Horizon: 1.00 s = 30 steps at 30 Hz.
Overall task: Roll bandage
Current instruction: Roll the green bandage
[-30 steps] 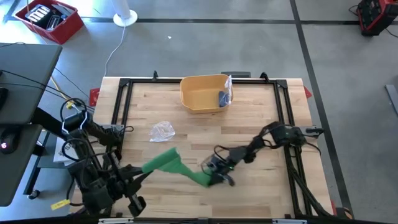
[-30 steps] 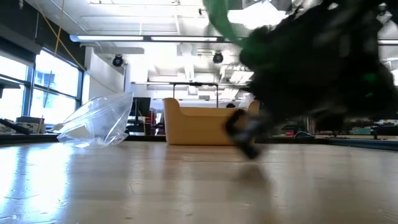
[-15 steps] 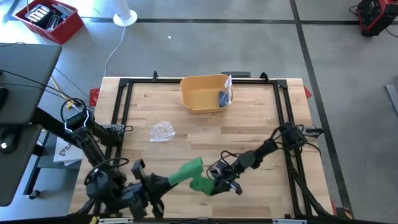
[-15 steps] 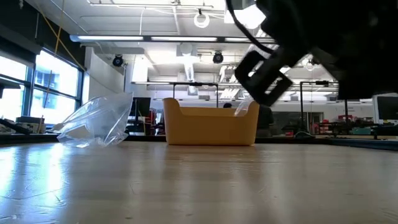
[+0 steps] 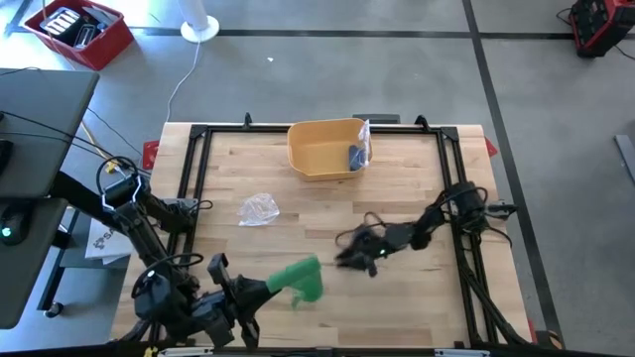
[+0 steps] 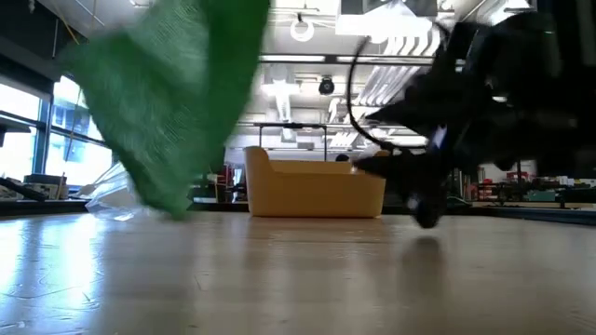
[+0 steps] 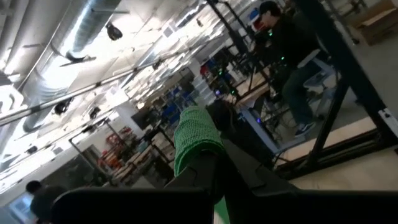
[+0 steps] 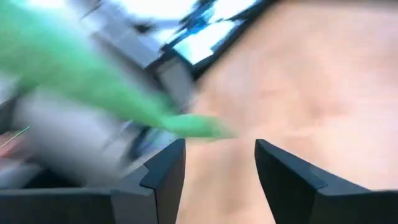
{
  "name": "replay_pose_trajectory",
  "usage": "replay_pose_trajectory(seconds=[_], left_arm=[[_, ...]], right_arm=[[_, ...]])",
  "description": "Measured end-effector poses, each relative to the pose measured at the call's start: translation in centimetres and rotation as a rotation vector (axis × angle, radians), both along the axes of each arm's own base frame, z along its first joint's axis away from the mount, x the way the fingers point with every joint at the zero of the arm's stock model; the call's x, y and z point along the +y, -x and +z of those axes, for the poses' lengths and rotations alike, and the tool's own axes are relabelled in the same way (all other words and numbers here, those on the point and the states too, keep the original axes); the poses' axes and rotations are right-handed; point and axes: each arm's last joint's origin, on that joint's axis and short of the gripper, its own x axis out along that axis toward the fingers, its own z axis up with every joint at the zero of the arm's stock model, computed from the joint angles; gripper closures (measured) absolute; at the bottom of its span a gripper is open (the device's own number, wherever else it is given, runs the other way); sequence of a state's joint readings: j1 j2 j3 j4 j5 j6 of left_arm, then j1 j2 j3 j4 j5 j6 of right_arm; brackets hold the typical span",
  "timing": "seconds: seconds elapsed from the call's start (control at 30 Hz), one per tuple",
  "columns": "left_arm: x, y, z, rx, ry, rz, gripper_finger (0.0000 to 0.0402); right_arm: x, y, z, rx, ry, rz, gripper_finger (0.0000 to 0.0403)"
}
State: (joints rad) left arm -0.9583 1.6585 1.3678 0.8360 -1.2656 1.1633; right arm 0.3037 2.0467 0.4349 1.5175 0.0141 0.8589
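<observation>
We see the green knitted elastic bandage [image 5: 298, 280] near the front edge of the pale wooden table [image 5: 417, 188], one end pinched between the pressed-together fingers of the left gripper [image 5: 260, 292] and the free length hanging loose from it — in the low view it dangles just above the boards. The right gripper [image 5: 349, 256] sits just beside it toward the table's middle, its fingers [image 8: 163, 171] spread apart and holding nothing.

Our worry is the loose end: with only one gripper on the cloth, any turns already made could slacken or unwind, and the tail may swing out of the right gripper's reach, so that it closes on air. A pull from the left arm could also drag the fabric across the table and twist it.

The yellow plastic bin [image 5: 325, 149] at the back and the crumpled clear plastic wrapper [image 5: 258, 208] carry no writing we can read; no brand or label is legible anywhere.
</observation>
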Motion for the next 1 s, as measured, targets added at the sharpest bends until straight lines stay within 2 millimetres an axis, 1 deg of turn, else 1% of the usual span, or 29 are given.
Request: replay_pose_trajectory(seconds=[0.07,0.17,0.27,0.4,0.47,0.53,0.63,0.73,0.8,0.87,0.93,1.0], left_arm=[[0.1,-0.2,0.0,-0.003,0.007,0.005,0.0396],[0.4,-0.5,0.0,-0.015,0.019,0.003,0.0396],[0.8,-1.0,0.0,-0.023,0.027,0.010,0.0396],[1.5,-1.7,0.0,-0.026,0.039,0.038,0.0396],[1.7,-1.9,0.0,-0.023,0.046,0.055,0.0396],[1.9,-2.1,0.0,-0.020,0.051,0.072,0.0396],[2.3,-2.6,-0.1,-0.015,0.075,0.103,0.0396],[2.8,-3.3,-0.6,-0.007,0.107,0.127,0.0396],[3.2,-4.0,-1.1,0.002,0.130,0.140,0.0396],[3.6,-4.6,-1.6,0.008,0.160,0.159,0.0396],[4.0,-5.1,-2.1,0.018,0.184,0.181,0.0396],[4.3,-5.5,-2.6,0.025,0.200,0.198,0.0396]], right_arm=[[-0.3,1.7,0.4,0.014,0.017,-0.181,0.0219],[0.3,3.7,2.1,-0.047,0.073,-0.281,0.0219],[1.3,4.7,4.1,-0.130,0.150,-0.277,0.0219],[3.7,5.2,6.6,-0.221,0.350,-0.201,0.0220],[5.2,4.9,7.6,-0.217,0.455,-0.168,0.0220],[7.0,4.2,8.4,-0.164,0.562,-0.122,0.0220],[9.6,2.5,9.2,-0.001,0.699,-0.067,0.0220],[11.6,0.9,9.9,0.175,0.768,-0.059,0.0220],[12.5,-0.1,10.1,0.256,0.770,-0.080,0.0220],[13.3,-1.0,10.2,0.309,0.729,-0.113,0.0220],[13.7,-2.0,9.4,0.340,0.681,-0.137,0.0220],[13.9,-3.0,7.7,0.373,0.657,-0.146,0.0220]])
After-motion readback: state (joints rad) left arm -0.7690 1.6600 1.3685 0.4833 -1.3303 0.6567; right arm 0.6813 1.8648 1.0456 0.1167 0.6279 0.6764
